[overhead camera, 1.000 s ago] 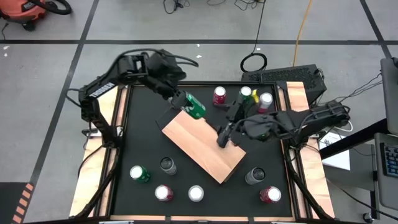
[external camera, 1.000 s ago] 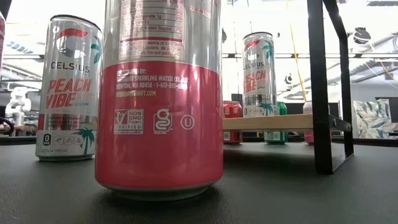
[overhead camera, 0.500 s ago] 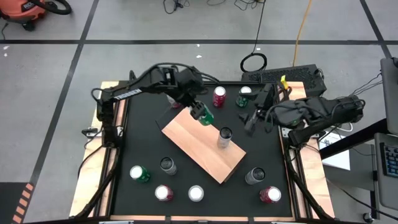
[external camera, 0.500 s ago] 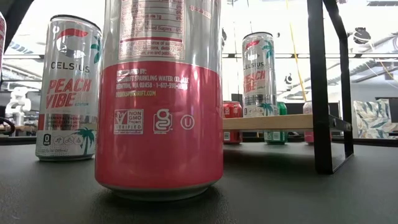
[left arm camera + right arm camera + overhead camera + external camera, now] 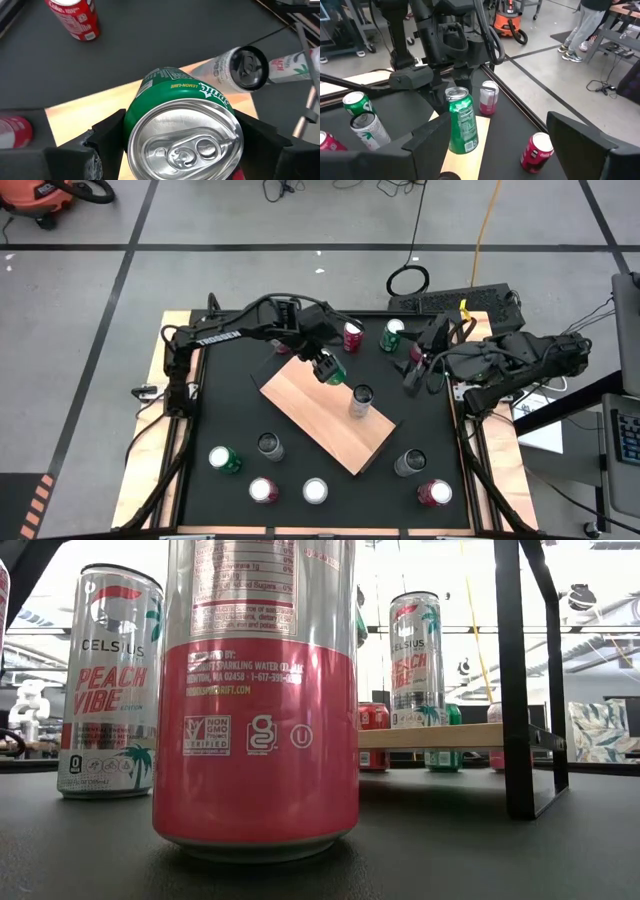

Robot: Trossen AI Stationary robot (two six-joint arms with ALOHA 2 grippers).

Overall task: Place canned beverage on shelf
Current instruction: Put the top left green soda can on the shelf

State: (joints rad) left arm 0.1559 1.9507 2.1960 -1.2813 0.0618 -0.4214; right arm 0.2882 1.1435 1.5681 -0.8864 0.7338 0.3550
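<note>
Green can: a green lemon-lime can (image 5: 332,370) is held in the left claw (image 5: 326,367), above the shelf's edge at about 12 o'clock from the board's middle; in the left wrist view its pull-tab top (image 5: 187,142) is seen filling the gap between the two dark fingers (image 5: 107,135).
Left claw: closed around the can's side wall, one finger on each flank, jaws spread wide by the can's girth.
Right claw: the right claw (image 5: 412,372) is open and holds nothing, off the shelf at about 3 o'clock, over the tabletop (image 5: 230,410).
Shelf: the shelf (image 5: 325,418), a light wood board lying diagonally, is raised on black rods as the low view shows (image 5: 440,735).
Already placed: one slim silver can (image 5: 360,401) stands on the board near its 2 o'clock side, close beside the green can.
Other cans: several more are left standing on the tabletop around the shelf.
Handling, weight: whether the can is full cannot be told; if full, moderate heft is to be expected.
Handling, surface: smooth painted metal is judged slippery, and the thin wall could dent under a hard squeeze.
Where to hold: mid-height on the cylinder, across the diameter, is judged best; the rim and tab are to be avoided.
Risk: the slim silver can could be knocked if the green can is lowered too near it.
</note>
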